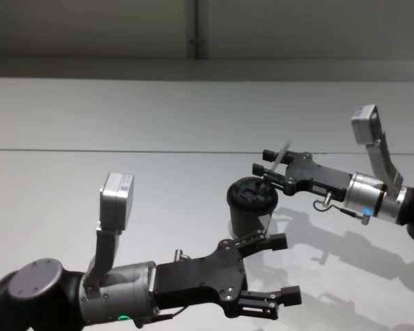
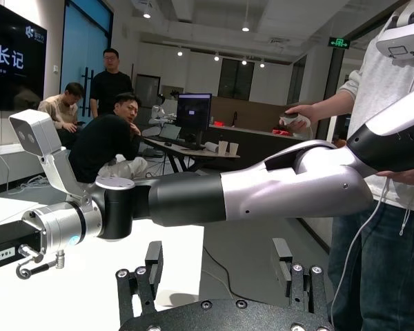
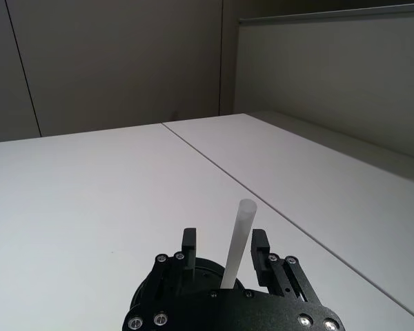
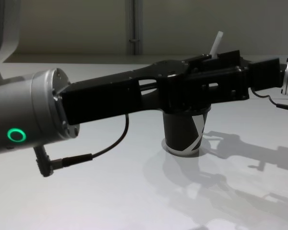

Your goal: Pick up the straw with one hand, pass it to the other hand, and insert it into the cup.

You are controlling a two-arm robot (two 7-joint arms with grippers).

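Insertion step: our right gripper (image 1: 268,170), right of frame centre, is open around the straw (image 1: 281,154) standing in the lid of the cup (image 1: 250,207) on the bench (image 1: 124,200), left gripper (image 1: 279,269) open and empty lower centre; next, draw right gripper back from straw.

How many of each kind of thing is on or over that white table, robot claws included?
Cups: 1, the cup
Straws: 1, the straw
Robot claws: 2, the left gripper, empty, and the right gripper, also empty
Total: 4
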